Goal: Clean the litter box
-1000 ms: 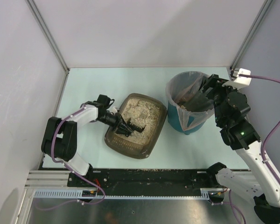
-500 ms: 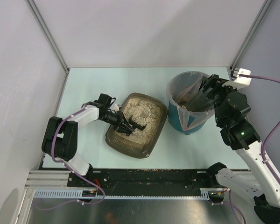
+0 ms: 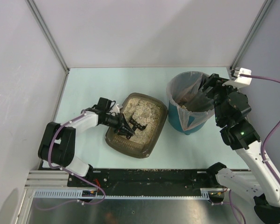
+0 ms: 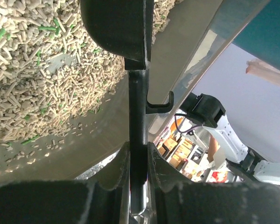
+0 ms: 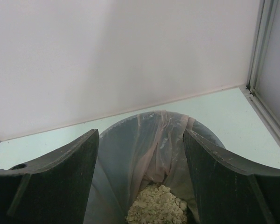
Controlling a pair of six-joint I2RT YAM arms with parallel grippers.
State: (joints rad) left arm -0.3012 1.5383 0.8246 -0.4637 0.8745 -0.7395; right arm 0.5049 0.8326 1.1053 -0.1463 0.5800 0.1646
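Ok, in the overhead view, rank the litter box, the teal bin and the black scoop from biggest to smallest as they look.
1. litter box, the widest outline.
2. teal bin, somewhat smaller, though its rim stands nearer the camera, so the gap is unsure.
3. black scoop, far the smallest.

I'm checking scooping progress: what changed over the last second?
The left gripper, shut on the scoop, nudged the scoop head slightly right and farther across the litter box, while its arm sank toward the near edge. The right gripper stayed open over the bin. Box and bin did not move.
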